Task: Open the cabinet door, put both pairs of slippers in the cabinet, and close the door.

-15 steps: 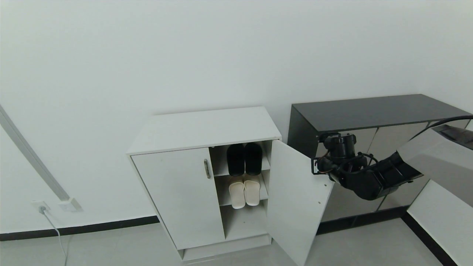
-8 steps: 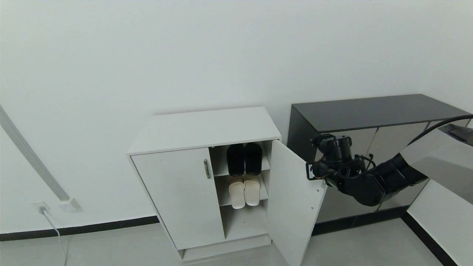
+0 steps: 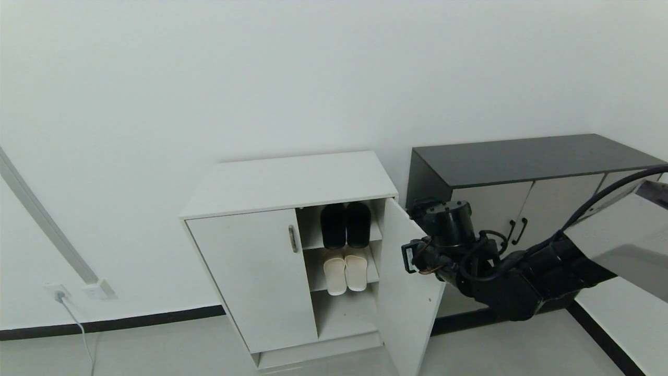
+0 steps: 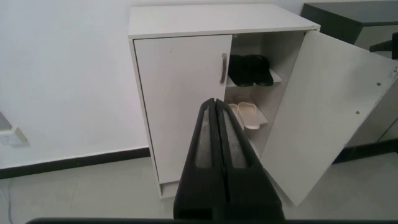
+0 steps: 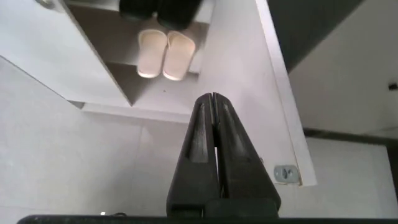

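Bright, even light, seemingly from overhead; soft shade inside the cabinet (image 3: pixel 287 183).

Your right arm (image 3: pixel 514 287) sticks out low from the right side with its wrist bent, your right gripper (image 5: pixel 213 99) has its two fingers pressed tight together with nothing between them, and your left gripper (image 4: pixel 216 102) is pressed together the same way, holding nothing.

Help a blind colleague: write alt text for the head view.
A white cabinet stands with its right door partly open, the robot's right arm at the door's free edge. Black slippers sit on its top shelf, white slippers below.
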You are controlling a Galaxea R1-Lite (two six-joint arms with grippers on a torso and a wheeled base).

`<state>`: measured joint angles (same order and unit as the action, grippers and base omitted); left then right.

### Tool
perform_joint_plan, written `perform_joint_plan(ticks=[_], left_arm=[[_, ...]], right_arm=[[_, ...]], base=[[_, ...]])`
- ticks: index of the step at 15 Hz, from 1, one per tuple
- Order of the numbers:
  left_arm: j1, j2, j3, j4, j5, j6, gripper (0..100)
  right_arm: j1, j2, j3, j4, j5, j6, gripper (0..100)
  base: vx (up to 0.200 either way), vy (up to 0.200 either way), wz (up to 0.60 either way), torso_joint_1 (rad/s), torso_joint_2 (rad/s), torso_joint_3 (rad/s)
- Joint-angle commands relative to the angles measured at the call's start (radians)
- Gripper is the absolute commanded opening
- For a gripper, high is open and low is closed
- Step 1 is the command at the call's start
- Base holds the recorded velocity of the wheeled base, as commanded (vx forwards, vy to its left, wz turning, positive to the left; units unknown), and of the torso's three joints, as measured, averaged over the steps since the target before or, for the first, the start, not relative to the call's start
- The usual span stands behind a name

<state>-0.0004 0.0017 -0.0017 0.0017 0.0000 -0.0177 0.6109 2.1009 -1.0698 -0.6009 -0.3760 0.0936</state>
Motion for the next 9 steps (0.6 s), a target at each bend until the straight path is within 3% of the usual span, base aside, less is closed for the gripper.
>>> perform_joint_plan(ticks=[1,4,9], left_arm=[[0.0,0.0,0.0,0.0,0.002,-0.001,0],[0.0,0.0,0.0,0.0,0.002,-0.001,0],[0.0,0.0,0.0,0.0,0.002,-0.001,0]], right_arm=[[-0.069,0.021,-0.038,0.001,-0.001,-0.012,0],[-0.145,0.077,-0.084,0.001,0.006,-0.017,0],[-0.145,0.134,-0.099,0.0,0.008,-0.015,0]], base=[[0.0,0.0,0.0,0.0,0.0,0.0],[0.0,0.0,0.0,0.0,0.0,0.0],[0.0,0.0,0.0,0.0,0.0,0.0]])
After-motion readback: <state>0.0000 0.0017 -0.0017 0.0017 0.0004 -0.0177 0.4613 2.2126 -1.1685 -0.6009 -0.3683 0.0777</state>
